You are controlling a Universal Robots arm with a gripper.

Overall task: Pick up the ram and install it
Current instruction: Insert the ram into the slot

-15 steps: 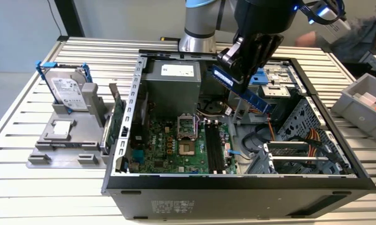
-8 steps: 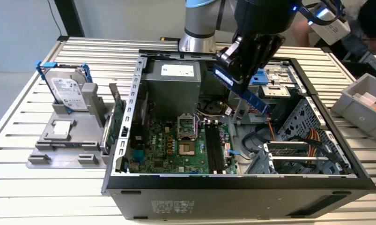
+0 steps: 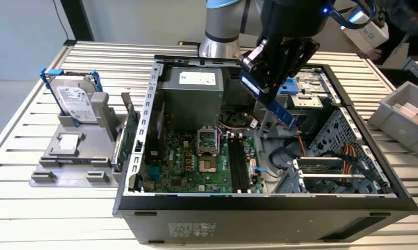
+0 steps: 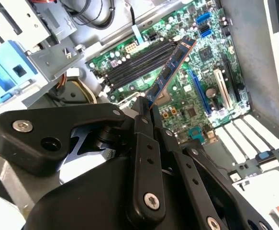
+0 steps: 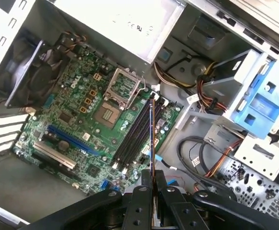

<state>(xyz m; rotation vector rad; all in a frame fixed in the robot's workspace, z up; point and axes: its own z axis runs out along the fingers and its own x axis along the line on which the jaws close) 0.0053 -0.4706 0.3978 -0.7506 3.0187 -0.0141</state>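
The claw (image 5: 152,188) is clamped on the ram (image 3: 273,102), a thin flat blue stick with dark chips, held tilted in the air above the open computer case (image 3: 153,112). Its middle is hidden between the black metal fingers (image 4: 146,143). Below the claw lies the green motherboard (image 5: 77,120), where long dark memory slots (image 5: 134,136) run beneath one end of the stick.
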